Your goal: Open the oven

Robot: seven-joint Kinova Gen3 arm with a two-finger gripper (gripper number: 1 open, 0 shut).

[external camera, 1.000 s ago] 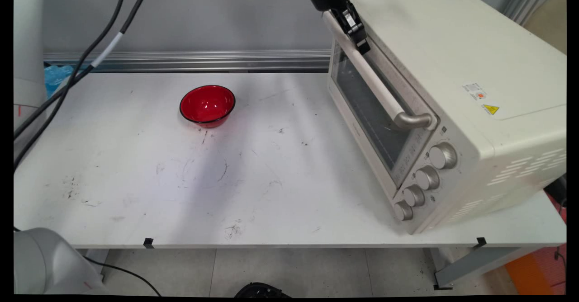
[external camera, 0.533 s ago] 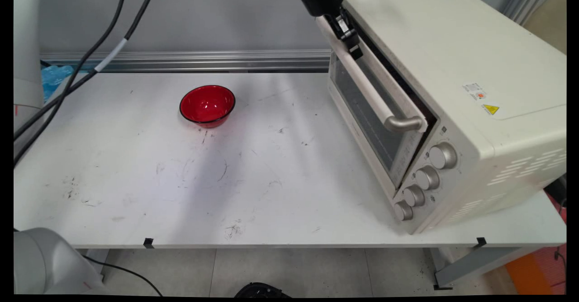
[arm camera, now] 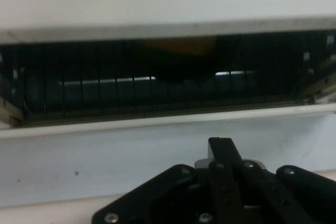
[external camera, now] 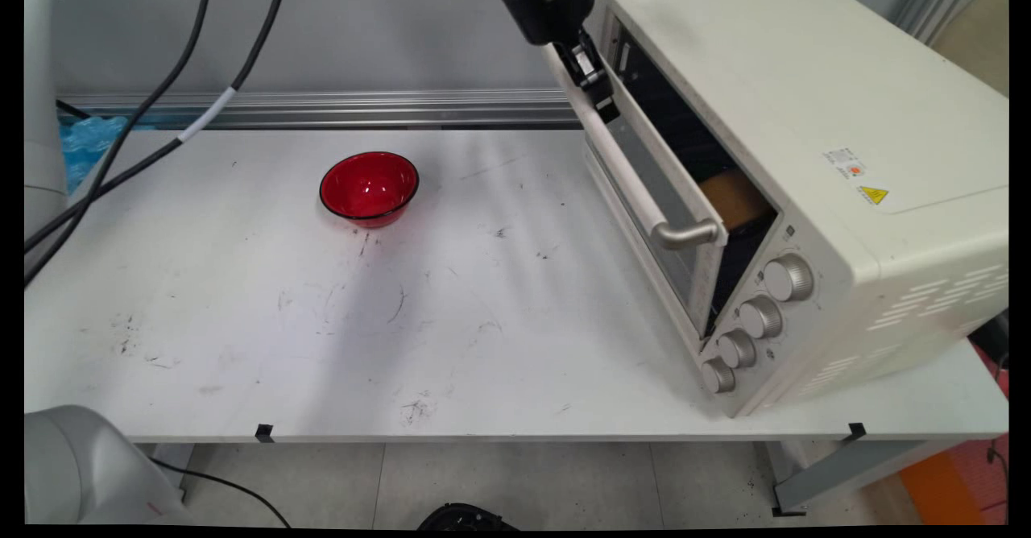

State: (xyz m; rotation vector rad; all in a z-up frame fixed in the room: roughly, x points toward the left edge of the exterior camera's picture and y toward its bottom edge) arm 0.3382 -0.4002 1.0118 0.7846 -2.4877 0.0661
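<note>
A cream toaster oven [external camera: 813, 111] stands on the right of the white table [external camera: 242, 345]. Its glass door [external camera: 681, 258] hangs partly open, hinged at the bottom. My gripper [external camera: 591, 85] comes down from the top edge and is shut, hooked behind the far end of the door's long handle [external camera: 624, 169]. A tan, bread-like thing [external camera: 731, 198] shows through the gap inside the oven. In the hand view my gripper [arm camera: 221, 149] sits against the door's pale top edge [arm camera: 157, 124], with the dark wire rack [arm camera: 105, 95] and the tan thing [arm camera: 181, 45] beyond.
A red bowl [external camera: 369, 187] sits upright and empty on the table's far middle, well left of the oven. Four knobs [external camera: 755, 316] run down the oven's front right. Black cables [external camera: 161, 111] hang at the upper left.
The gripper has moved left and slightly down with the handle. The oven door has swung from shut to partly open, uncovering the dark inside and the tan thing.
</note>
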